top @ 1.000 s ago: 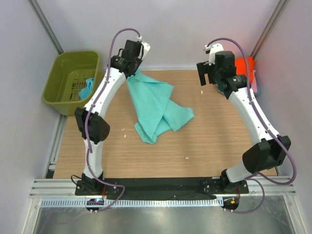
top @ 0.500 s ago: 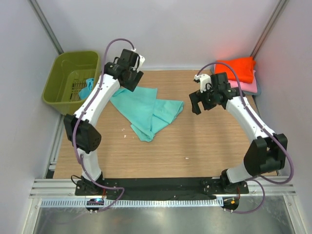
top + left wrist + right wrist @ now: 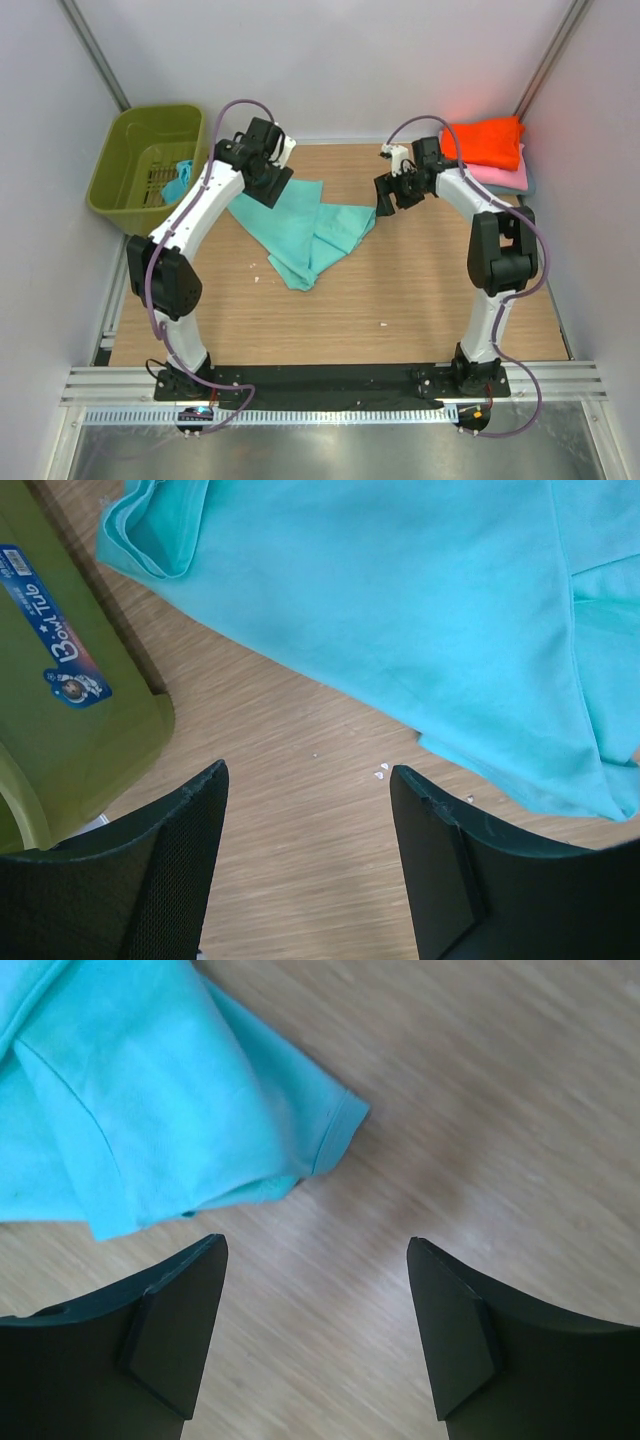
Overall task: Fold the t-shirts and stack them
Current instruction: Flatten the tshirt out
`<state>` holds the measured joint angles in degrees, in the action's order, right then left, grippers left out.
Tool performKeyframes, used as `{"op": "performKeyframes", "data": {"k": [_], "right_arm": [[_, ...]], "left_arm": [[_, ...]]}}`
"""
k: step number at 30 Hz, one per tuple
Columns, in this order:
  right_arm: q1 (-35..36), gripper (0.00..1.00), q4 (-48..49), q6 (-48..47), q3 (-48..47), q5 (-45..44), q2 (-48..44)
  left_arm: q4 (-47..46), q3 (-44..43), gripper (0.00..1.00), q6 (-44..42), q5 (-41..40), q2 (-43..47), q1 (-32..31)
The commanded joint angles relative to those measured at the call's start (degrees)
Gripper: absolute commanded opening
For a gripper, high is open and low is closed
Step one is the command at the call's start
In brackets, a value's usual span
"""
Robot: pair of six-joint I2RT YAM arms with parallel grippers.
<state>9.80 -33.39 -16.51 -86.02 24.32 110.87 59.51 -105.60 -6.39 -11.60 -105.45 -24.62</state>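
Observation:
A teal t-shirt point(image 3: 305, 232) lies crumpled on the wooden table, left of centre. It also shows in the left wrist view point(image 3: 400, 610) and in the right wrist view point(image 3: 150, 1110). My left gripper point(image 3: 268, 188) is open and empty over the shirt's far left edge point(image 3: 310, 870). My right gripper point(image 3: 388, 197) is open and empty just right of the shirt's sleeve hem point(image 3: 340, 1130). A folded orange t-shirt point(image 3: 487, 142) lies on a pink one point(image 3: 505, 178) at the back right. Another teal t-shirt point(image 3: 178, 178) lies in the basket.
The olive-green basket point(image 3: 120, 150) stands off the table's back left corner; its wall shows in the left wrist view point(image 3: 70, 710). White walls close in the back and sides. Small white crumbs point(image 3: 381, 771) lie on the wood.
My left gripper lowered the teal shirt onto the table and let go. My right arm swung from the back right stack toward the shirt's right side.

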Motion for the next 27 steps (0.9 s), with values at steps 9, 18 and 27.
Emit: {"op": "performKeyframes", "data": {"k": [9,18,27], "right_arm": [[0.3,0.71,-0.1,-1.3,-13.0,7.9,10.9],[1.0,0.56,-4.0,-1.3,-18.6,10.7,16.4],[1.4,0.06,-4.8,0.1,-17.9,12.2,13.8]], "left_arm": [[-0.8,-1.5,0.67,-0.7,-4.4,-2.2,-0.2],[-1.0,-2.7,0.67,-1.5,-6.7,-3.4,-0.7],[-1.9,-3.0,0.67,-2.0,-8.2,-3.8,-1.5]]}}
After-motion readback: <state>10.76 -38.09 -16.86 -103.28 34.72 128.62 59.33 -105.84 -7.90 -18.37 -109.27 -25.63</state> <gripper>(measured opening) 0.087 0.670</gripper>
